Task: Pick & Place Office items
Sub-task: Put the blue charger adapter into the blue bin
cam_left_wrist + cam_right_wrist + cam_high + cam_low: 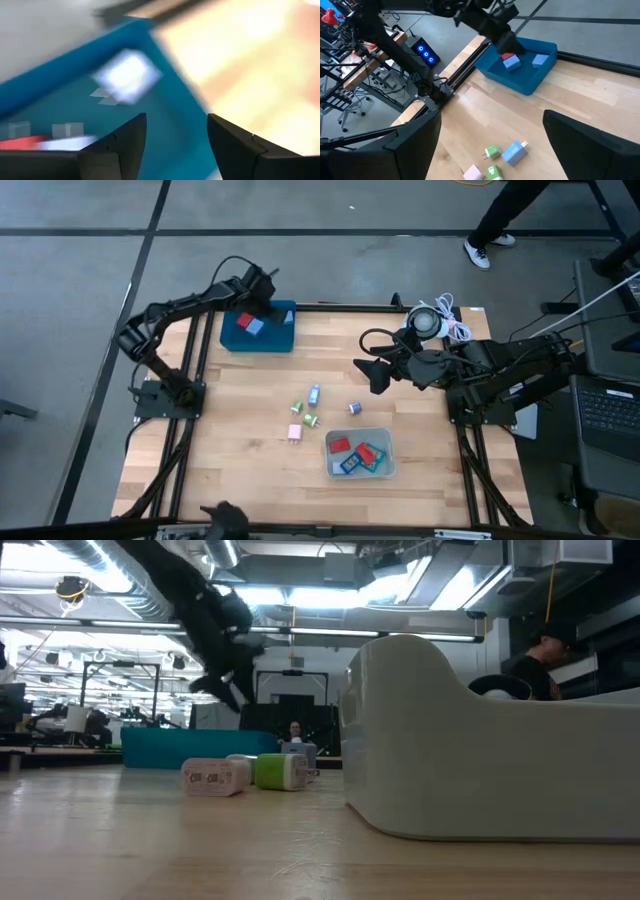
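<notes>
Two arms over the table (240,480), dark blue tray (280,340) under the left end effector (268,288), fingers apart, red and blue office items (511,61) beneath it, right end effector (372,375) parted, loose items (305,410) just beyond it, clear bin (388,450) nearby.

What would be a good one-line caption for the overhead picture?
Left gripper hovers open over the blue tray; small blocks wait on the table.

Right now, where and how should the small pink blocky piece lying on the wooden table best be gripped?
Grip the small pink blocky piece across its two flat long sides, coming straight down from above. It lies flat on the wooden table, right next to a green piece, so fingers have little room on that side.
</notes>
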